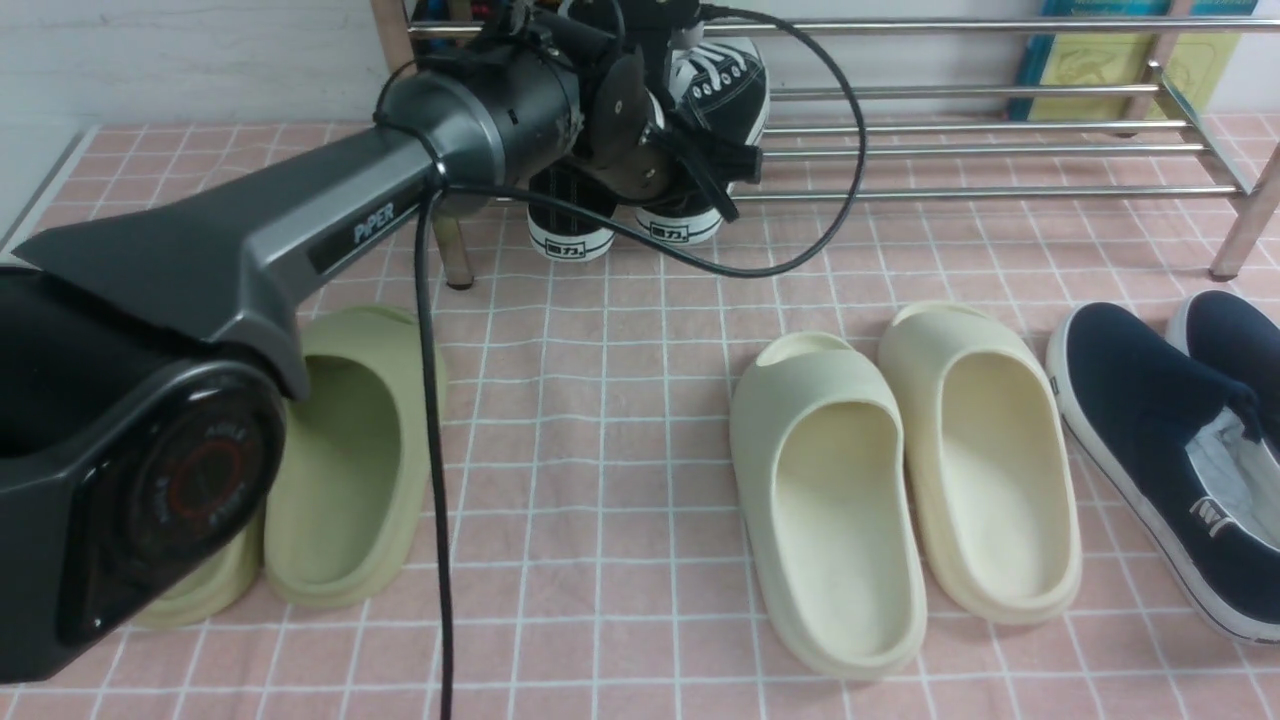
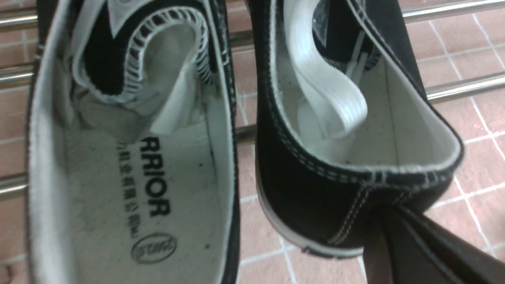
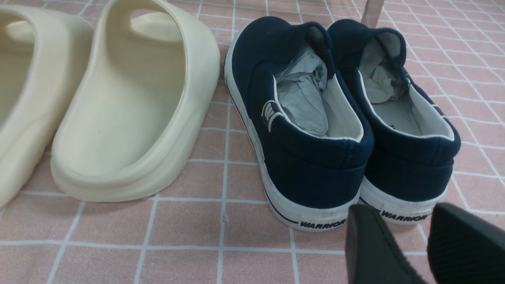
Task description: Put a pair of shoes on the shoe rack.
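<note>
Left wrist view has the left gripper (image 2: 384, 215) in its lower right corner. Its fingers are pressed together with no gap and against the outside of the heel of one of the sneakers (image 2: 315, 185). Both sneakers lie side by side on the tubes of the rack (image 2: 453, 88), with heels sticking out over the front tube. Front view puts them at the upper middle, near the left end of the rack. Right gripper (image 3: 400, 209), lower right in its own view, stands partly open and holds nothing, just behind the heels of the navy shoes (image 3: 315, 165). Cream slides (image 3: 126, 118) lie beside these.
</note>
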`<state>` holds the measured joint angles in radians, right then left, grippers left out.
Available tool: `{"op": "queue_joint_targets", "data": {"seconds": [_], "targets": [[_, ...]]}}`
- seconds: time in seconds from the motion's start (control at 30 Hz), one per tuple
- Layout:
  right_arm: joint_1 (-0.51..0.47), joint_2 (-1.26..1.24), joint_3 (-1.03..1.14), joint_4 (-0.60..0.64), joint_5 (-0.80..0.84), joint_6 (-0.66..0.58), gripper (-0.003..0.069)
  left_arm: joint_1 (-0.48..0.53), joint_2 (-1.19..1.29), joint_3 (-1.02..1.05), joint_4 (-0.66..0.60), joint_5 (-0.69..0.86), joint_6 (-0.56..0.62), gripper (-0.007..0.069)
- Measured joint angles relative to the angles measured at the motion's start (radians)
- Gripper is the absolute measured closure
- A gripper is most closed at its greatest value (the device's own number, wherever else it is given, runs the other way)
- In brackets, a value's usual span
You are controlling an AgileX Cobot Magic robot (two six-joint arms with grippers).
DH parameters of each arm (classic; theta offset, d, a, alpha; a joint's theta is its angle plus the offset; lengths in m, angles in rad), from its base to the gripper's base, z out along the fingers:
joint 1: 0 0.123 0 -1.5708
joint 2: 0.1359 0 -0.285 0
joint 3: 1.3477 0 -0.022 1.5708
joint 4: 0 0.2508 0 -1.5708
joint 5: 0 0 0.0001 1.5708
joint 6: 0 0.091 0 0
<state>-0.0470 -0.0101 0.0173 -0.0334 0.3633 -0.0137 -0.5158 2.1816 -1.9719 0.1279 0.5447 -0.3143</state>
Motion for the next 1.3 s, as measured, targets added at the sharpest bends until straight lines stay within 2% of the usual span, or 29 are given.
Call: {"op": "queue_joint_targets", "data": {"seconds": [0.27,0.5,0.63,0.77,0.8,0.87,1.03,1.3], "targets": [[0.000,0.000,0.000,0.000,0.000,0.000,0.0421,0.000,-0.156,0.000,0.006,0.095,0.015,0.0617],[0.000,0.000,0.000,-0.001,0.000,0.000,0.0421,0.000,-0.290,0.000,0.009,0.221,0.112,0.0616],[0.000,0.000,0.000,-0.001,0.000,0.000,0.0421,0.000,-0.451,0.066,0.043,0.265,0.159,0.0615],[0.000,0.000,0.000,-0.001,0.000,0.000,0.0421,0.000,-0.726,0.304,0.122,0.265,0.141,0.0611],[0.000,0.000,0.000,-0.001,0.000,0.000,0.0421,0.000,-0.753,0.318,0.124,0.265,0.139,0.0610],[0.000,0.000,0.000,-0.001,0.000,0.000,0.0421,0.000,-0.907,0.504,0.144,0.258,0.125,0.0608],[0.000,0.000,0.000,-0.001,0.000,0.000,0.0421,0.000,-1.199,0.823,0.151,0.254,0.054,0.0607],[0.000,0.000,0.000,-0.001,0.000,0.000,0.0421,0.000,-1.620,1.096,0.174,0.265,0.019,0.0602]]}}
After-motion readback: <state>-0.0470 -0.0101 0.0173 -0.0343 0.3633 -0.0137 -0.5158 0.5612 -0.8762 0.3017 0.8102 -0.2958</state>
